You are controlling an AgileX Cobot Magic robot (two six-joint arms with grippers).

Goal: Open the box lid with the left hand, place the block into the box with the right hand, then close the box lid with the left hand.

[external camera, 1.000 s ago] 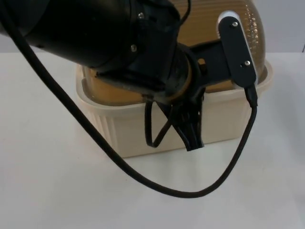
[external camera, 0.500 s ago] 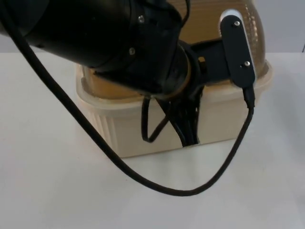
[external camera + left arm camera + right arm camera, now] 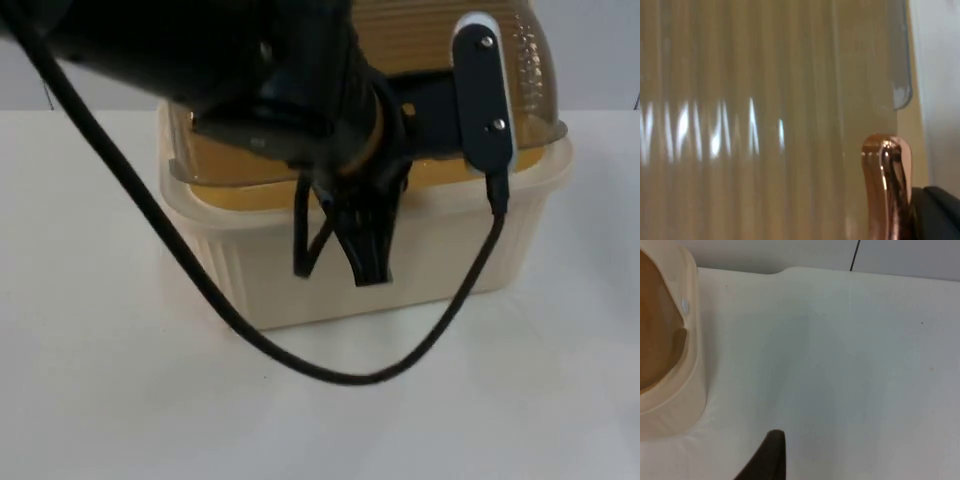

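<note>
1. The cream ribbed plastic box sits mid-tabletop, its amber translucent ribbed lid on top.
2. The left gripper hangs at the box's front wall; grip state unclear.
3. The right gripper waits beside the box.
4. The lid looks light, stiff, slick; take its front rim.

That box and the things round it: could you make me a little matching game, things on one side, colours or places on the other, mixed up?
Things:
1. box
2. lid
3. table
4. left gripper

Descriptions:
A. amber, see-through and ribbed
B. black, hanging in front of the box's front wall
C. cream, with a ribbed wall
D. white, under everything

Pairs: 1-C, 2-A, 3-D, 4-B

The right gripper waits over the table beside the box.
</note>
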